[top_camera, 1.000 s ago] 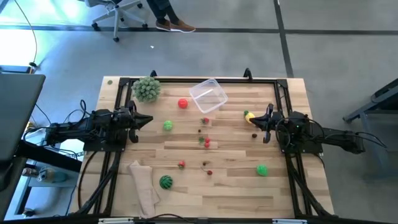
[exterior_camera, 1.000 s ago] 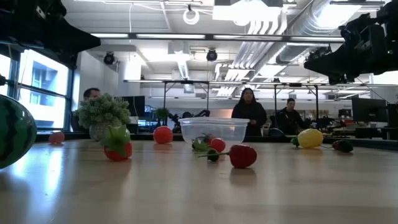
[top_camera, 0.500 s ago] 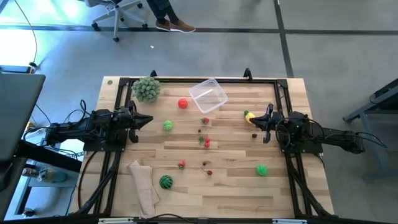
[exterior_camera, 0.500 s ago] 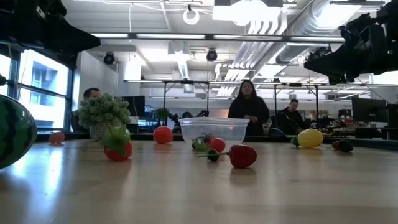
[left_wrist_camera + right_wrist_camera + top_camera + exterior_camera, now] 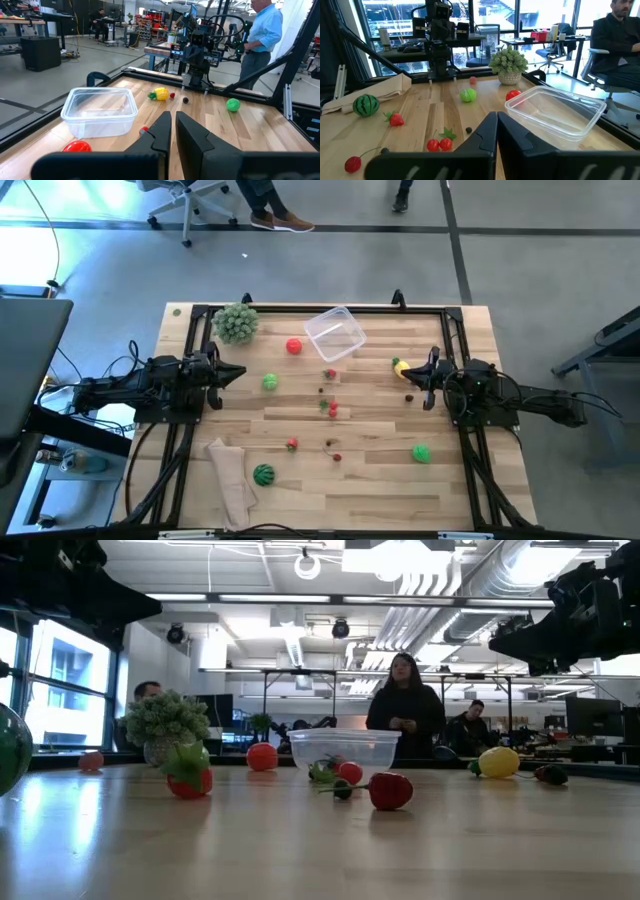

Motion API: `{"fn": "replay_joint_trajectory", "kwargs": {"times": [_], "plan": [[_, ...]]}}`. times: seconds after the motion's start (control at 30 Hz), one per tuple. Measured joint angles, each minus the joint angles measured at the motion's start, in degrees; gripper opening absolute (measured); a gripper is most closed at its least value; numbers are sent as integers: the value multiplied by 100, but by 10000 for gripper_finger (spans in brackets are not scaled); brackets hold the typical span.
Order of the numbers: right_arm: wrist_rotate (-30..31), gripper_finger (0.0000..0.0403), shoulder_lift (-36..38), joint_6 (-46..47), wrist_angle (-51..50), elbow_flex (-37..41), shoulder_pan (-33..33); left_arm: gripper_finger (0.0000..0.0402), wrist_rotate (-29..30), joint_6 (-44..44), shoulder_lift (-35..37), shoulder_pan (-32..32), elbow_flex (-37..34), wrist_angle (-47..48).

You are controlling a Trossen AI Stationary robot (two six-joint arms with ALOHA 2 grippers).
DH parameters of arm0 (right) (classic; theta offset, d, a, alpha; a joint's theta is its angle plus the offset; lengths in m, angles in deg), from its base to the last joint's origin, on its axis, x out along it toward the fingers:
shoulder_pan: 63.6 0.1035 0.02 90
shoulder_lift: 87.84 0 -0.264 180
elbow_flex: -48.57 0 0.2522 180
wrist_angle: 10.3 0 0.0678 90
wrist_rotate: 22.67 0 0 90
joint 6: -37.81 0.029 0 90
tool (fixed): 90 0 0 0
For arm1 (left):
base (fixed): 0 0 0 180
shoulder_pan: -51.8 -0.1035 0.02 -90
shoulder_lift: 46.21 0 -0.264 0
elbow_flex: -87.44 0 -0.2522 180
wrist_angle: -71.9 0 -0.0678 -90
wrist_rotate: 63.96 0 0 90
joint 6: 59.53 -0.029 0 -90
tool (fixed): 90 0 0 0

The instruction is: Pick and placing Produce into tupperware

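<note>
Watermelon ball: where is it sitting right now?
In the high view the watermelon ball lies near the table's front edge on the left arm's side, just beside the beige cloth, with a strawberry close by.

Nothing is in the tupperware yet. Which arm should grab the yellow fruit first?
Right. The right gripper sits right beside the yellow fruit, with the tupperware a short way on. The left gripper waits across the table.
</note>
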Motion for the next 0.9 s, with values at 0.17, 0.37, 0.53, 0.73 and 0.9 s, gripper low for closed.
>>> {"fn": "replay_joint_trajectory", "kwargs": {"times": [0.17, 0.37, 0.53, 0.73, 0.9], "plan": [[30, 2, 0, -127, 3, 0, 0, 17, -1, 17, 1, 1, 0, -28], [38, 2, -1, -126, 4, 0, -6, 17, 0, 13, 2, 2, -1, -27], [35, 2, 0, 654, 5, 0, -6, 17, -1, 39, 0, 2, -1, -81], [287, 2, -1, 1821, 430, 2, -7, 17, 0, 223, 2, 0, 1, -411], [624, 2, -1, 1892, 1942, 2, -8, 17, 0, 297, 2, 0, 1, -486]]}}
